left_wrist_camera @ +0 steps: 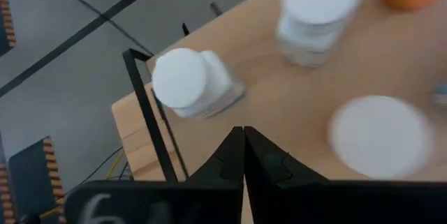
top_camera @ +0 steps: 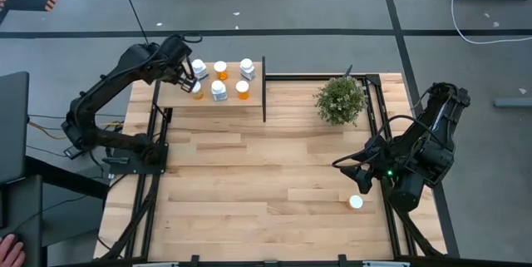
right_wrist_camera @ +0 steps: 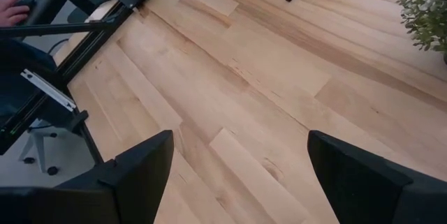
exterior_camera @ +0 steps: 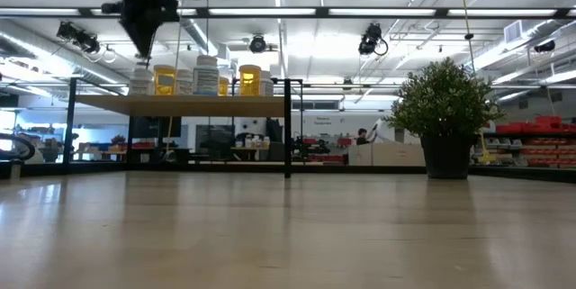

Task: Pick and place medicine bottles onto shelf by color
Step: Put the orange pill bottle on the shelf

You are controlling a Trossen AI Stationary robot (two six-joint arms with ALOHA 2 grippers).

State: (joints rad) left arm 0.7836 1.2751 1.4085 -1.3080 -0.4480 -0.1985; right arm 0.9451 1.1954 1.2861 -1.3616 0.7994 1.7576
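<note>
While the left jaws [left_wrist_camera: 243, 155] hang clenched and empty, a white bottle [left_wrist_camera: 188, 82] stands just beside.

shelf [top_camera: 174, 98], eight bottles [top_camera: 219, 91], table [top_camera: 249, 184], plant [top_camera: 341, 101]

1. The left arm [top_camera: 116, 92] reaches up and across from its base at the table's left edge, elbow bent.
2. The left gripper [left_wrist_camera: 243, 155] points downward, fingers pressed together.
3. The right arm [top_camera: 420, 146] is folded at the right edge.
4. The right gripper [right_wrist_camera: 237, 175] has its fingers spread wide.
</note>
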